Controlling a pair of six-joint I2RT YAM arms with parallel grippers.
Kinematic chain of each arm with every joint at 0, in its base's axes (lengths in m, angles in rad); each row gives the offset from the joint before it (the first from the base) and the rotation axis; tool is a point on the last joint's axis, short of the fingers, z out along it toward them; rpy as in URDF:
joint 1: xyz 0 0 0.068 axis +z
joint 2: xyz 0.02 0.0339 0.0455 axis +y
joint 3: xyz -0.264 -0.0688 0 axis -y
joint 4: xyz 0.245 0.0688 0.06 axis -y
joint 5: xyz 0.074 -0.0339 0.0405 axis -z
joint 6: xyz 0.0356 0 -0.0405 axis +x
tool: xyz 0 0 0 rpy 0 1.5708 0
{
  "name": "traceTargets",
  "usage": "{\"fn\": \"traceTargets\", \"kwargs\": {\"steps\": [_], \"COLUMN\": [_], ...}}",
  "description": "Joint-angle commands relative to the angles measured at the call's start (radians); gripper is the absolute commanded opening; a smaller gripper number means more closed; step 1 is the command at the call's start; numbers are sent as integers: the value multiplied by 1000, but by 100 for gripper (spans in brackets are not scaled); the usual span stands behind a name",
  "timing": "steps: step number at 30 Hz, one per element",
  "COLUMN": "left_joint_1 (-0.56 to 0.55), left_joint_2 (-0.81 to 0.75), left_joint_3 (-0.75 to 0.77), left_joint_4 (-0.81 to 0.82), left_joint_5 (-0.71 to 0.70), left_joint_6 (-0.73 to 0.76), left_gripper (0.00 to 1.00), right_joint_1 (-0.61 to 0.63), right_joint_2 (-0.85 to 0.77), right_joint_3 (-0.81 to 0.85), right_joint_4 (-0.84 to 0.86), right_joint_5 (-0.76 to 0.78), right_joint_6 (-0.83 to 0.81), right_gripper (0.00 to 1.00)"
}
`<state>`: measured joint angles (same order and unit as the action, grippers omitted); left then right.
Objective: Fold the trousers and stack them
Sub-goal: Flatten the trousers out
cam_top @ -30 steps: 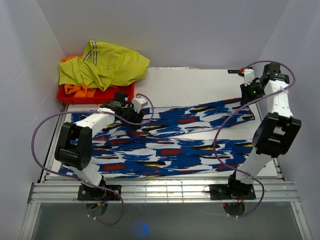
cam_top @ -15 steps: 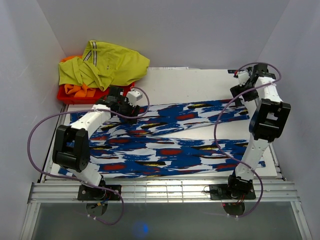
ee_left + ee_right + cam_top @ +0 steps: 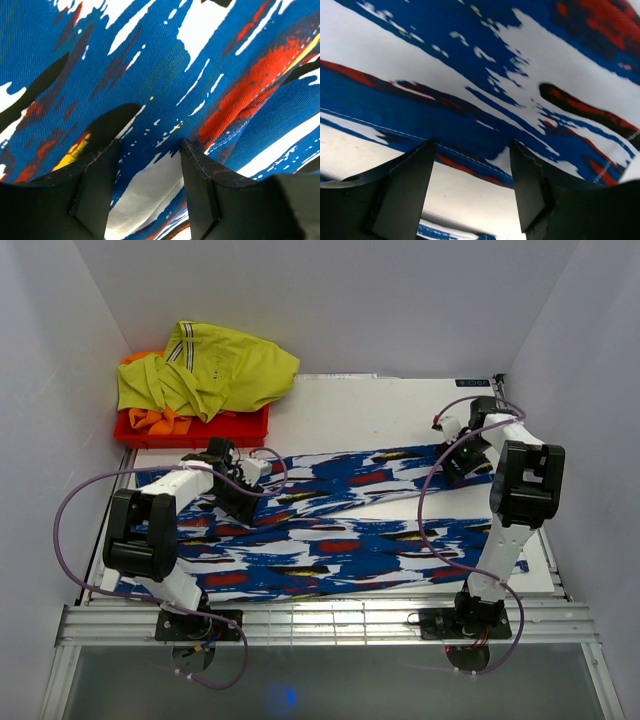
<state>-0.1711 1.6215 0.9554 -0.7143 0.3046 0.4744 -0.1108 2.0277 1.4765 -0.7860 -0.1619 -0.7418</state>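
1. Right pincer (image 3: 458, 462) has dropped from up by the far R corner to the R end of the far trouser leg. Left pincer (image 3: 238, 502) has slid a bit nearer and to the L on the cloth. That leg's R end now lies flatter than a sec ago.
2. L wrist view: left pincer (image 3: 148, 147) has its fingers (image 3: 100, 175) well apart, tips down at the blue cloth with nothing pinched between them, so it's open.
3. R wrist view: right pincer (image 3: 471, 147) is also open, with its fingers (image 3: 405, 185) spread over a stitched edge of the cloth. Bare table shows just beside that edge.
4. The trousers (image 3: 330, 540) are spread flat across the table, legs running L to R. The near leg lies along the front edge. The far leg angles off toward the far R, leaving a wedge of bare top between the two on the R side.
5. The table (image 3: 370, 410) is white, flat and matte. Its far third is mostly uncovered.
6. At the far L corner is a red bin (image 3: 240, 428), w/ a yellow-green garment (image 3: 215, 370) heaped on top and an orange garment (image 3: 150, 420) spilling under it. The pile sits apart from the trousers.
7. Room: plain pale walls (image 3: 350, 300) close in on L, R and back. A ribbed metal rail (image 3: 350, 625) runs along the near edge, w/ both arm bases bolted there. Purple cables (image 3: 68, 515) loop off each arm.
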Motion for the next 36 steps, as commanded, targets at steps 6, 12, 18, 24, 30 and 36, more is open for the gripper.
{"fn": "traceTargets", "kwargs": {"steps": [6, 12, 18, 24, 30, 36], "left_joint_1": [12, 13, 51, 235, 358, 439], "left_joint_2": [-84, -169, -219, -311, -310, -172], "left_joint_3": [-15, 159, 207, 65, -85, -119], "left_joint_4": [-19, -49, -265, -402, -357, -196], "left_joint_5": [-35, 42, 44, 16, -47, -94], "left_joint_6": [73, -11, 65, 214, 283, 256], "left_gripper": [69, 74, 74, 73, 73, 71], "right_joint_1": [-87, -98, -99, -98, -98, -98], "right_joint_2": [-47, -214, -383, -526, -515, -330], "right_joint_3": [-177, -99, -76, -372, -640, -621], "right_joint_4": [-7, -134, -352, -387, -190, -4], "right_joint_5": [102, -5, -51, 27, 85, 131], "right_joint_6": [-77, -110, -232, -366, -355, -317], "right_gripper": [62, 82, 78, 70, 68, 68]}}
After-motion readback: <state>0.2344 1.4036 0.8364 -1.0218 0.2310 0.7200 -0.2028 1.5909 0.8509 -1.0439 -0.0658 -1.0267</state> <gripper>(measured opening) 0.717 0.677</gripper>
